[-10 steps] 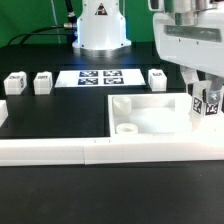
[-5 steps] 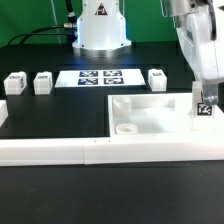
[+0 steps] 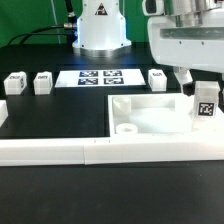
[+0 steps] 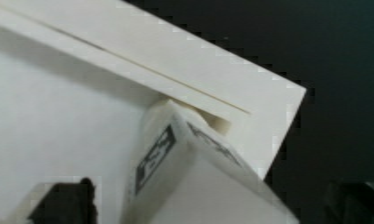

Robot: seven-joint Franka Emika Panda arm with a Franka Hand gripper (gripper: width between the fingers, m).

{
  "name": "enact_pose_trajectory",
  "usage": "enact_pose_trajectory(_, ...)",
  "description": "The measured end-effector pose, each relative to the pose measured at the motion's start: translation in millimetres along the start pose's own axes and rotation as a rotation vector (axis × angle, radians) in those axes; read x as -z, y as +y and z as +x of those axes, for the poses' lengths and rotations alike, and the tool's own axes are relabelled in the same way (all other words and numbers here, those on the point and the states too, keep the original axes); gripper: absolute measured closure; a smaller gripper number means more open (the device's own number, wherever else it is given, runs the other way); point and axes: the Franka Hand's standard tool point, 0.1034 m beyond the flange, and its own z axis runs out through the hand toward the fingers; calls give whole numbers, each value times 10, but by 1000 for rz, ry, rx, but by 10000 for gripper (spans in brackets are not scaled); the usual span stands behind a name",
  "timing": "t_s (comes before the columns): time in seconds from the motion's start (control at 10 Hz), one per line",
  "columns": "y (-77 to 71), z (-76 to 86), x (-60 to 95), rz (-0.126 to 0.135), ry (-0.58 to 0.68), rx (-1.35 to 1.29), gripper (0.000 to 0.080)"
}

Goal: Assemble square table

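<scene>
1. Tabletop (image 3: 150,120): a white square slab with a raised rim and round holes near its corners. It lies flat.
2. Border wall (image 3: 60,152): long and low, lying along the tabletop's near edge and touching it.
3. Leg post (image 3: 205,105): it carries a tag and stands upright on the tabletop's corner at the exterior view's right. The wrist view shows it seated at that corner.
4. My gripper (image 3: 200,80): it straddles the leg post's upper part. The fingers are spread and pinch nothing. One dark fingertip (image 4: 68,200) stands clear of the post's tagged side.
5. Near loose leg (image 3: 158,78): lies just behind the tabletop's far edge.
6. Middle loose leg (image 3: 42,82) and outer loose leg (image 3: 14,83): both lie well off from the tabletop, toward the exterior view's left.
7. Marker board (image 3: 98,77): lies flat, behind the tabletop's far edge.
</scene>
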Motion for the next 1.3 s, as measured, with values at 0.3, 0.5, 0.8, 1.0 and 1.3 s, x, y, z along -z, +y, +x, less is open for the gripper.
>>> enact_pose_trajectory(0.3,-1,-7,-17,-72,-10,494,151)
enact_pose_trajectory(0.5,-5,16,-23,-76,-11,616,151)
enact_pose_trajectory(0.8,-7,11,-24,-75,-7,504,245)
enact_pose_trajectory(1.0,20,27,-31,-81,-3,391,503)
enact_pose_trajectory(1.3,35,16,-44,-69,24,-156,503)
